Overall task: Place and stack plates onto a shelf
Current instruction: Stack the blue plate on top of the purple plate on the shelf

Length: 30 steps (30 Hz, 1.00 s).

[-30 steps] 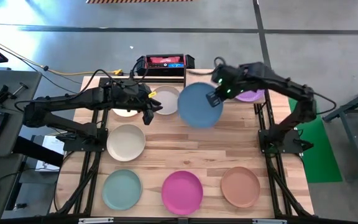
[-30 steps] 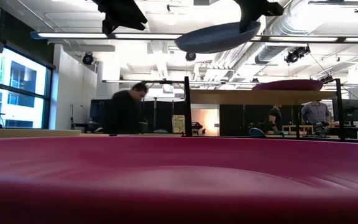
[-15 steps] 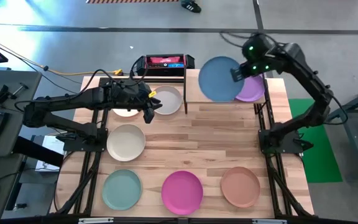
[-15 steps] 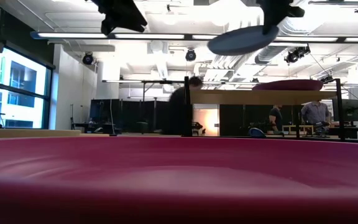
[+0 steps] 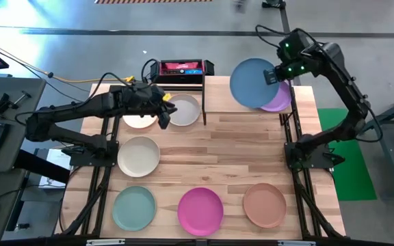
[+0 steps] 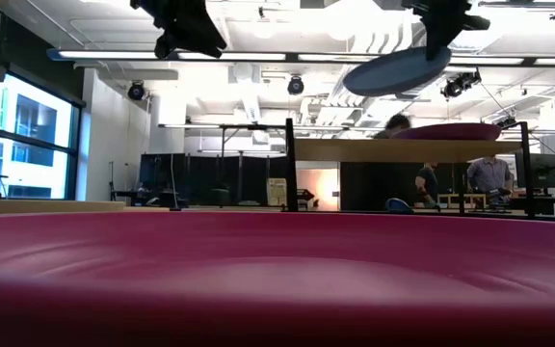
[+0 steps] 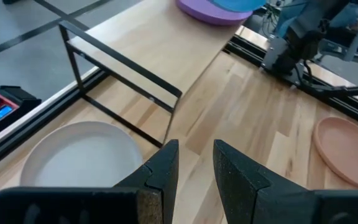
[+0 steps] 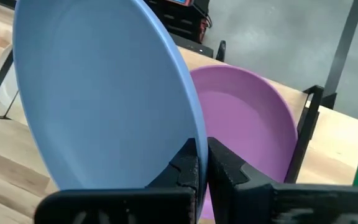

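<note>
Since the earlier frames the right pincer [image 5: 273, 74] has carried the round, shallow matte blue plate [image 5: 254, 83] away from the middle of the worktop toward the far right corner, and it now hangs above the small raised light-wood shelf with black metal posts [image 5: 228, 104]. Its fingers are pinched tight on the blue plate's rim, as the right wrist view shows, with the plate [image 8: 104, 93] tilted and held clear above the round matte purple plate [image 8: 253, 130] that lies on the shelf. From above, the blue plate overlaps the purple plate [image 5: 279, 101] on its left side; in the low view the blue plate [image 6: 398, 70] floats well above the purple one [image 6: 446, 131] on the shelf plank. The left pincer [image 5: 163, 116] has drawn slightly back and hovers with its fingers [image 7: 160, 171] parted and holding nothing, above the left edge of the round grey-white plate [image 5: 183, 109], which sits on the worktop just left of the shelf. Beside that lies the round pale pink plate [image 5: 138, 120], partly under the left arm, and nearer the front the round cream plate [image 5: 139, 156]. Along the front edge of the wooden plank worktop [image 5: 238, 157] lie the round teal-green plate [image 5: 134, 208], the round magenta plate [image 5: 200, 210] and the round tan-brown plate [image 5: 265, 204], each apart from the others.
</note>
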### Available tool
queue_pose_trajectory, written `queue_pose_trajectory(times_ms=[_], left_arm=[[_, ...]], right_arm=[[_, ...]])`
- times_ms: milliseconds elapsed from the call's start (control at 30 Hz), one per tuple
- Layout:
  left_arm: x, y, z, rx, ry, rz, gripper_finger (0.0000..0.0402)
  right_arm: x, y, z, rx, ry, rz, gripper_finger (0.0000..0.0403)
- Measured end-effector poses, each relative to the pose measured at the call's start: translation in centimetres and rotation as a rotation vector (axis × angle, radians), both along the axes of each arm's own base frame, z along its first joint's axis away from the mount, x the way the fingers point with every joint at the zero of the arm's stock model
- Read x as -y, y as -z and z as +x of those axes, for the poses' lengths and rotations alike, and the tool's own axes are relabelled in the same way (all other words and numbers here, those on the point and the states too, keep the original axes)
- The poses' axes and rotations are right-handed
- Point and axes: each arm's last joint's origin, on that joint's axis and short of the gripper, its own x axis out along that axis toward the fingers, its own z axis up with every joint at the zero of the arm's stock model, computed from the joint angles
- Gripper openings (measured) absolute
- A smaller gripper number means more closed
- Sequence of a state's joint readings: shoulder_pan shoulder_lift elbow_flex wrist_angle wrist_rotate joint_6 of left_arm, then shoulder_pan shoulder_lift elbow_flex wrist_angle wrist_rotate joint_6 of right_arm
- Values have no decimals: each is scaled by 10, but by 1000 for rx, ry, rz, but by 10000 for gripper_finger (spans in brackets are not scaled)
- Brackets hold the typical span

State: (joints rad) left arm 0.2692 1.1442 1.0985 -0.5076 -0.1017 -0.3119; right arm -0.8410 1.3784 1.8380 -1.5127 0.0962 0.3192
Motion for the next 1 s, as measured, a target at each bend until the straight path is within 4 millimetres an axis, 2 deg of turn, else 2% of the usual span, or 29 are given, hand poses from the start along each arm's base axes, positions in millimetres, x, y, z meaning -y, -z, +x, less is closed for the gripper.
queue_pose_trajectory(times_ms=[167, 300, 600, 767, 1000], left_arm=[[-5, 0, -1, 0, -20, 0, 90], [-7, 0, -2, 1, -27, -4, 90], [-11, 0, -3, 2, -36, -6, 90], [-11, 0, -3, 2, -36, -7, 90], [-11, 0, -3, 2, -36, -6, 90]], right_arm=[[-17, 25, -15, 31, 60, 18, 0], [-35, 45, -33, 139, 117, 23, 0], [-66, 64, -73, 259, 316, -13, 0], [-71, 76, -86, 290, 450, -35, 0], [-62, 93, -89, 328, 574, -48, 0]])
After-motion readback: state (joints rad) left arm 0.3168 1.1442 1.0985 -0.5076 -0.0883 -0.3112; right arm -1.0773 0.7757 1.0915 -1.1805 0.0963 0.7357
